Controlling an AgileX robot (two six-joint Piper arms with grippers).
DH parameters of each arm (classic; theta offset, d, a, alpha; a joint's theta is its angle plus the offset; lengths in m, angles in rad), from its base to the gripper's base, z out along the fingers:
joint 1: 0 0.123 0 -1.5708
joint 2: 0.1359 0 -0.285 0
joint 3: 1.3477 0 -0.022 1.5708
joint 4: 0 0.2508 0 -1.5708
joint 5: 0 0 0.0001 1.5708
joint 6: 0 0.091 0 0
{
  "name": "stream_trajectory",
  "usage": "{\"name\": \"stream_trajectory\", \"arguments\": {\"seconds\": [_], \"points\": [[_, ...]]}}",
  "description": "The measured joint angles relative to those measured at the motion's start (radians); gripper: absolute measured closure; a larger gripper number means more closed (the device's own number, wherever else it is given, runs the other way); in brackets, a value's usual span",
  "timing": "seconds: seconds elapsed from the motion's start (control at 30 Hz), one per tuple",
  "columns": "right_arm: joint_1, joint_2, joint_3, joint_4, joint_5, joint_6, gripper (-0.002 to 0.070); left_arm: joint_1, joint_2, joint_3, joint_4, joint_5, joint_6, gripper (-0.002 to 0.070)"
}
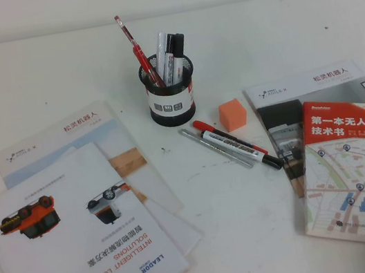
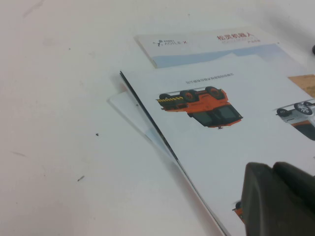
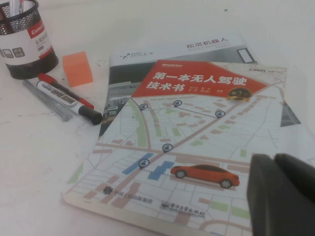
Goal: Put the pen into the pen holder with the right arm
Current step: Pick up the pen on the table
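The thin silver-grey pen (image 1: 216,148) lies flat on the table in front of the pen holder (image 1: 170,91), beside a red pen and a white marker. The holder is a black mesh cup with a white label, holding a red pen and markers. In the right wrist view the pen (image 3: 47,101) and the holder (image 3: 24,44) are far from my right gripper (image 3: 273,160), which is shut and empty over the map-covered book. My left gripper (image 2: 273,169) is shut and empty over the white brochures. Neither gripper shows in the high view.
An orange cube (image 1: 233,115) sits right of the holder. A red pen (image 1: 228,137) and a white marker with a black cap (image 1: 242,149) lie against the pen. Books (image 1: 355,163) lie at the right, brochures (image 1: 79,231) at the left.
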Motion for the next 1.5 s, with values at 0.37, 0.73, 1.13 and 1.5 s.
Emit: {"name": "stream_trajectory", "arguments": {"seconds": [0.37,0.73,1.13,1.5], "points": [[0.0,0.0,0.0,0.0,0.0,0.0,0.0695,0.0,0.0,0.0,0.0,0.0,0.0,0.0678],[0.0,0.0,0.0,0.004,0.0,0.0,0.0695,0.0,0.0,0.0,0.0,0.0,0.0,0.0678],[0.0,0.0,0.0,0.613,-0.066,0.0,0.0695,0.0,0.0,0.0,0.0,0.0,0.0,0.0678],[0.0,0.0,0.0,0.939,-0.124,0.0,0.0695,0.0,0.0,0.0,0.0,0.0,0.0,0.0678]]}}
